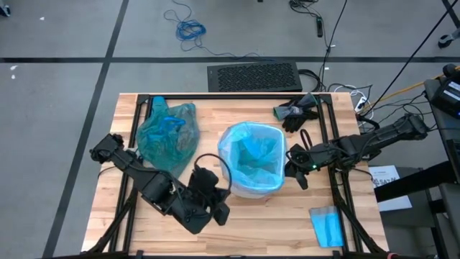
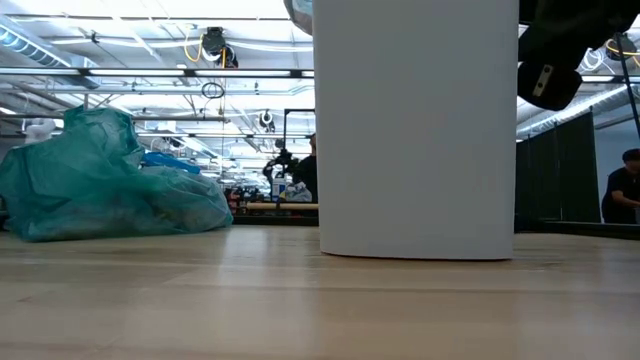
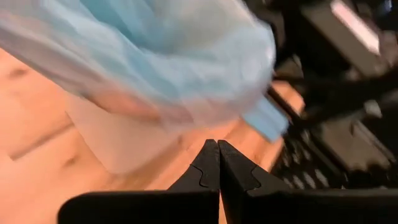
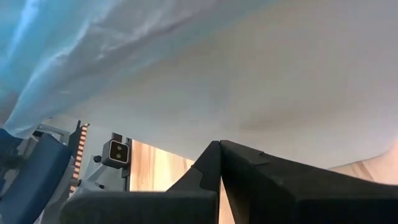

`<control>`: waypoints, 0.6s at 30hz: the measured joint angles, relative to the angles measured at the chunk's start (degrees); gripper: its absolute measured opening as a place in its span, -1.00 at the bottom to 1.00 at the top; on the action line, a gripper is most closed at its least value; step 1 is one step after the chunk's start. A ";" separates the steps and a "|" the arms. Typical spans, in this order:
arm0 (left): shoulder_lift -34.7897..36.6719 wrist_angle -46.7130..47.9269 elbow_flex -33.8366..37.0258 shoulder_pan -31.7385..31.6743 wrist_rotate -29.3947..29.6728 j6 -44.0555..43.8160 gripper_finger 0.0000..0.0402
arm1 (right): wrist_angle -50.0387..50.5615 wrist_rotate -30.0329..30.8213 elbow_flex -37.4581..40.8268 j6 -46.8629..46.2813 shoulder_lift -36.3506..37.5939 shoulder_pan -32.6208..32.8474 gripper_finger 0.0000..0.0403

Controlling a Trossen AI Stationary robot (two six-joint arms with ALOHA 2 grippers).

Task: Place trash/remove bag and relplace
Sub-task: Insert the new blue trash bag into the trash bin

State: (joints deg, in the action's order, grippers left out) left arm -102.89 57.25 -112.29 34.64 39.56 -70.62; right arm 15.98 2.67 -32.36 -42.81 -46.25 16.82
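The crinkly translucent teal-green plastic bag (image 1: 167, 135) lies bunched on the far left part of the wooden table (image 1: 266, 223), apart from the bin, with something lumpy showing faintly through its plastic in the low view. To its right, near the table's middle, stands the white roughly rectangular bin (image 1: 253, 188), lined with a paler sky-blue plastic bag (image 1: 251, 155) folded over its rim. The left gripper (image 1: 221, 211) sits just beside the bin's near-left side, its fingers (image 3: 208, 165) pressed together on nothing. The right gripper (image 1: 293, 171) is against the bin's right side, fingers (image 4: 214, 163) also together and empty. A small flat folded blue sheet (image 1: 328, 225) lies at the near right corner.
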 joint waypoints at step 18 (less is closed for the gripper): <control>-2.00 3.83 0.33 -2.61 8.32 -2.67 -1.00 | 0.21 1.03 0.00 -0.04 0.25 0.00 -1.00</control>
State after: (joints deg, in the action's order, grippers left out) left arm -104.90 61.08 -111.96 32.03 47.88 -73.29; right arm 16.19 3.70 -32.36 -42.85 -46.00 16.82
